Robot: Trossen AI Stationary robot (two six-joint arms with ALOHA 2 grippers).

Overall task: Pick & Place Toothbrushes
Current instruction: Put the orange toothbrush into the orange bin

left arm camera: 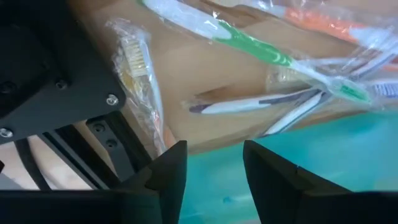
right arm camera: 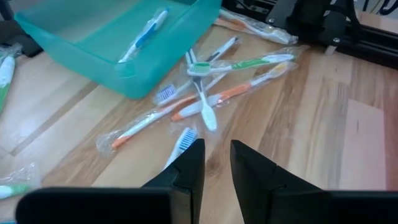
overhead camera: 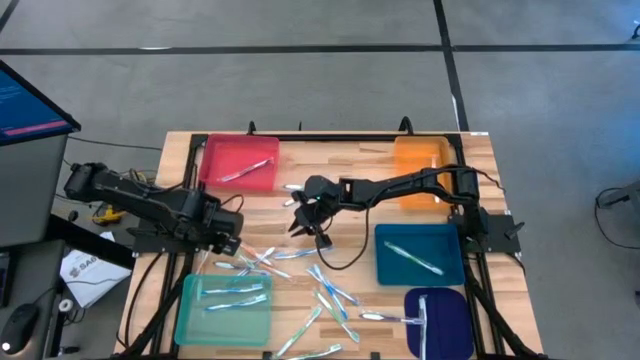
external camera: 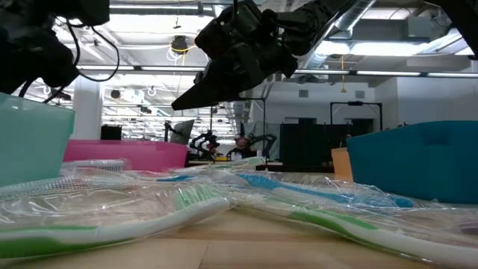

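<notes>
On the counter [overhead camera: 330,160], nearest the front edge, loose toothbrushes [overhead camera: 325,300] lie scattered at six o'clock, between the pale green tray [overhead camera: 222,310] at seven, which holds a few, and the dark blue tray [overhead camera: 440,322] at five. The left gripper [overhead camera: 228,243] hangs low just beyond the green tray's far rim, fingers apart and empty, with wrapped brushes right beside it. This looks like the approach to a pick; next it should settle over one brush and close on its handle alone. The right gripper [overhead camera: 305,215] hovers at the centre, fingers a narrow gap apart, holding nothing. Farther off, the teal tray [overhead camera: 420,255] at three and the red tray [overhead camera: 240,163] at eleven each hold a brush; the orange tray [overhead camera: 420,170] sits at one. The low view and both wrist views show the crinkled clear wrappers; only the high view shows all the trays.
</notes>
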